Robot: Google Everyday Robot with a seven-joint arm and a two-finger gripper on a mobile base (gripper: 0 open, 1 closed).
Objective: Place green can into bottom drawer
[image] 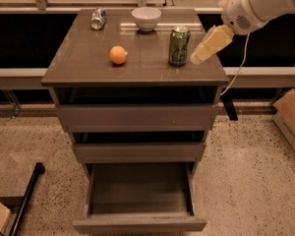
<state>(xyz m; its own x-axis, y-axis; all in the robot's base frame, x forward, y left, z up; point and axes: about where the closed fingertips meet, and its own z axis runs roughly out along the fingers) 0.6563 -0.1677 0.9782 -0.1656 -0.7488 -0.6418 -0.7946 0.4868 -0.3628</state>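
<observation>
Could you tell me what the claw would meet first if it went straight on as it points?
Probably the green can: the claw, near the right edge of the cabinet top, points at it; depth is unclear.

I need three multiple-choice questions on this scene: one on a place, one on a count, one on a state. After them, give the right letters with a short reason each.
1. Where is the gripper? A) just beside the green can B) far above it C) far below it
2. How many drawers has the cabinet? A) one B) three C) five
3. How is the bottom drawer? A) pulled out, empty B) shut C) pulled out, can inside
Answers: 1 A, its tip hangs next to the can; 2 B, three fronts are stacked; 3 A, its bare floor shows.
</observation>
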